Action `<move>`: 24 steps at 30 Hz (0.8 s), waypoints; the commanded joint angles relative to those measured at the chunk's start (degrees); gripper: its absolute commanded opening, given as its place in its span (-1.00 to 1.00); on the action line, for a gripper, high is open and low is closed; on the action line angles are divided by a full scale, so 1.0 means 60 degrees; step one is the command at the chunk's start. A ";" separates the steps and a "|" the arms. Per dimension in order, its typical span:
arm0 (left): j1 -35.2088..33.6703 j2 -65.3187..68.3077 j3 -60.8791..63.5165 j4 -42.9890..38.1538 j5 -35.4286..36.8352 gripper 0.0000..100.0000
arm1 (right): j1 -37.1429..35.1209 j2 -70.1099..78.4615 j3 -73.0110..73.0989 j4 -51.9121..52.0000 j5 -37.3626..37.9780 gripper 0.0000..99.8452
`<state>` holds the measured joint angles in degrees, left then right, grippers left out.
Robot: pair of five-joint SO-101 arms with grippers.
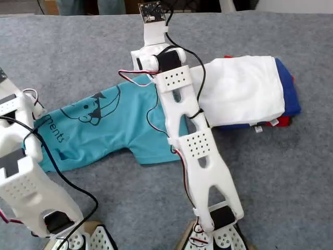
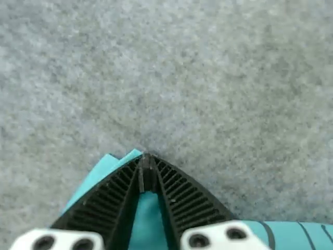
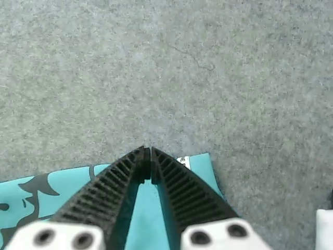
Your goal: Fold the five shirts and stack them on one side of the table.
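Observation:
A teal shirt [image 1: 104,125] with a dark print lies folded in half on the grey table, left of centre. My left gripper [image 2: 146,159] is shut on a corner of the teal shirt [image 2: 96,179] at its left end, under the left arm [image 1: 18,151]. My right gripper [image 3: 146,152] is shut on the teal shirt's [image 3: 200,169] edge beside a small label, under the right arm [image 1: 177,88], which crosses the shirt's right part. A folded stack sits at the right, with a white shirt [image 1: 242,88] on top of a blue one [image 1: 290,86] and a red one [image 1: 281,122].
Grey felt covers the table [image 1: 270,177], with bare room in front of the stack and along the far side. Cables run along both arms. The arm bases stand at the near edge.

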<state>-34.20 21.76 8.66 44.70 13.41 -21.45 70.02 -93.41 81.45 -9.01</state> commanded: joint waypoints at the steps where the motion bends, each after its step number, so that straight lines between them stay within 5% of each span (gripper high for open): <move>1: -0.0227 0.0278 -0.0842 0.0366 -0.0220 -0.94 | 0.0103 0.0168 -0.0388 -0.0147 0.0059 -0.97; 19: -0.1560 0.0322 -0.0901 0.0381 -0.0132 -0.94 | 0.0806 0.2073 -0.0388 -0.0630 0.0073 -0.97; 24: -0.2293 0.0308 -0.0930 0.0366 0.0733 -0.94 | 0.0938 0.2278 -0.0388 -0.0645 0.0073 -0.97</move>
<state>-44.04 24.04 4.97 47.16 14.81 -17.58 84.09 -93.41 78.02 -9.01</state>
